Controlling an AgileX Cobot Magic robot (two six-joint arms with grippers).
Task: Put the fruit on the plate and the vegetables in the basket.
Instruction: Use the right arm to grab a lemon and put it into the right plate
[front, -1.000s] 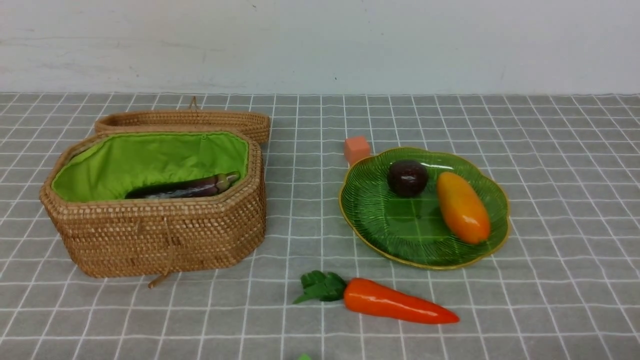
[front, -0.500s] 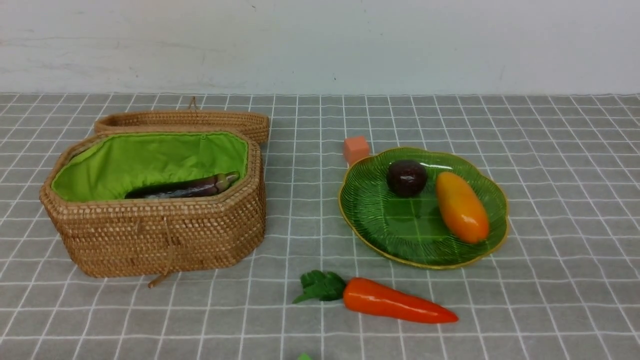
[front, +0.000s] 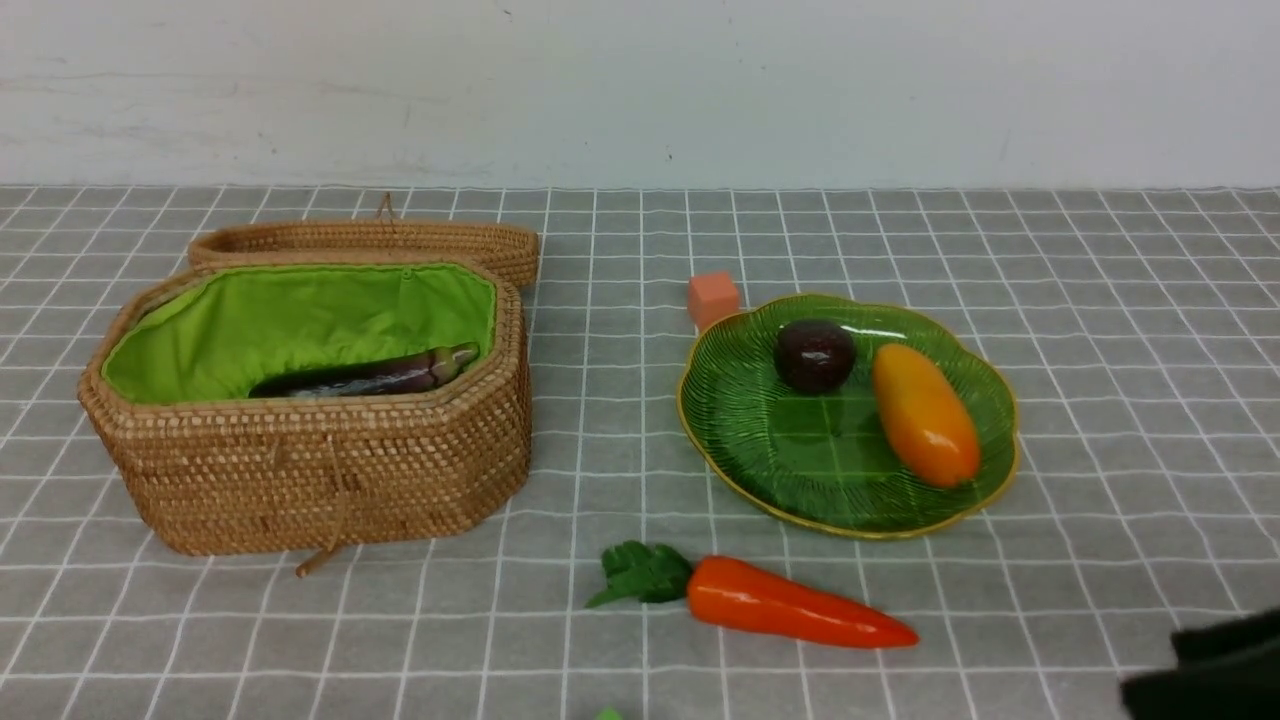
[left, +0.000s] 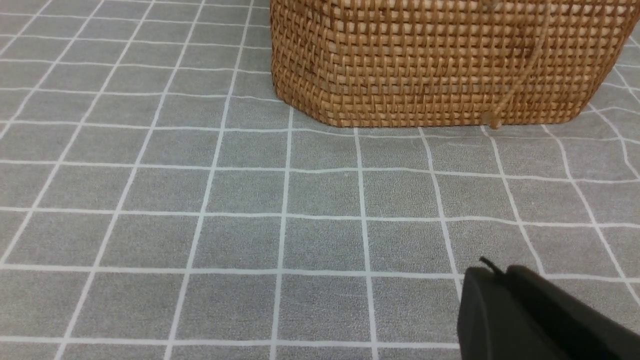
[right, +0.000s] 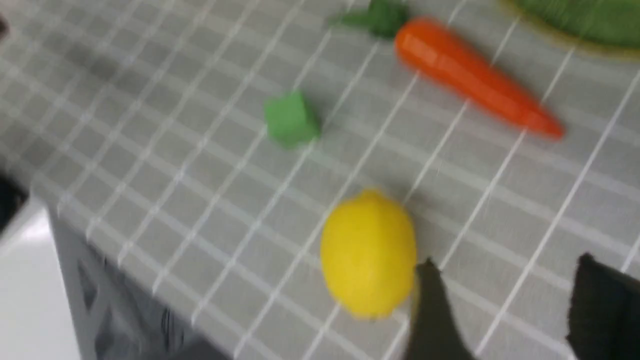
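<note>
The green plate (front: 760, 450) holds a dark maroon fruit (front: 815, 355) and an orange mango-like fruit (front: 925, 415). A purple eggplant (front: 370, 375) lies inside the woven basket (front: 300, 480), whose lid is folded back. The carrot (front: 790, 605) lies on the cloth in front of the plate. In the blurred right wrist view, the yellow lemon (right: 369, 252) rests near the table's front edge. My right gripper (right: 507, 265) is open high above the table, well to the right of it, with only cloth between its fingers. My left gripper (left: 492, 272) is shut and empty, low over the cloth in front of the basket (left: 440, 65).
A small orange cube (front: 713, 297) sits behind the plate. A green cube (right: 290, 119) lies between the carrot (right: 475, 77) and the table's front edge. A dark part of my right arm (front: 1210, 670) shows at the bottom right of the front view.
A dark part of my right arm has come into the bottom right corner of the front view. The fruit, vegetables, plate and basket have not moved.
</note>
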